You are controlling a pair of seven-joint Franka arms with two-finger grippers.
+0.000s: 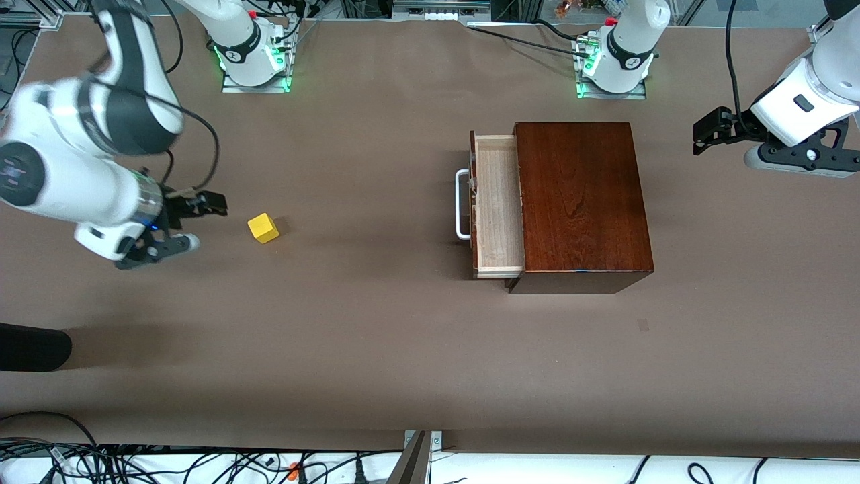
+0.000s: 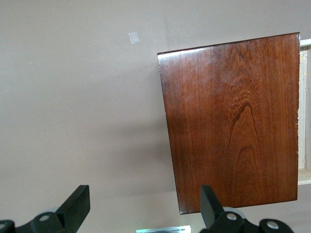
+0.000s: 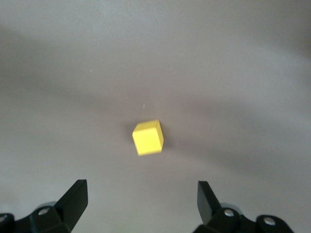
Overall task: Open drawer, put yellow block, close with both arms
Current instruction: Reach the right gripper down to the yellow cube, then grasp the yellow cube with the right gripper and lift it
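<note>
The glossy mahogany box [image 1: 581, 202] stands toward the left arm's end of the table. Its drawer [image 1: 498, 205] is pulled part way out, a pale wood tray with a white bar handle [image 1: 461, 204], and it is empty. The yellow block [image 1: 263, 228] lies on the bare table toward the right arm's end and also shows in the right wrist view [image 3: 147, 137]. My right gripper [image 1: 213, 204] is open and empty, up in the air close beside the block. My left gripper [image 1: 705, 134] is open and empty, over the table beside the box [image 2: 233, 121].
The brown table top [image 1: 376, 323] is bare between block and drawer. A dark object [image 1: 33, 346] lies at the table's edge toward the right arm's end. A small pale patch [image 1: 643, 325] marks the table nearer the camera than the box. Cables lie along the front edge.
</note>
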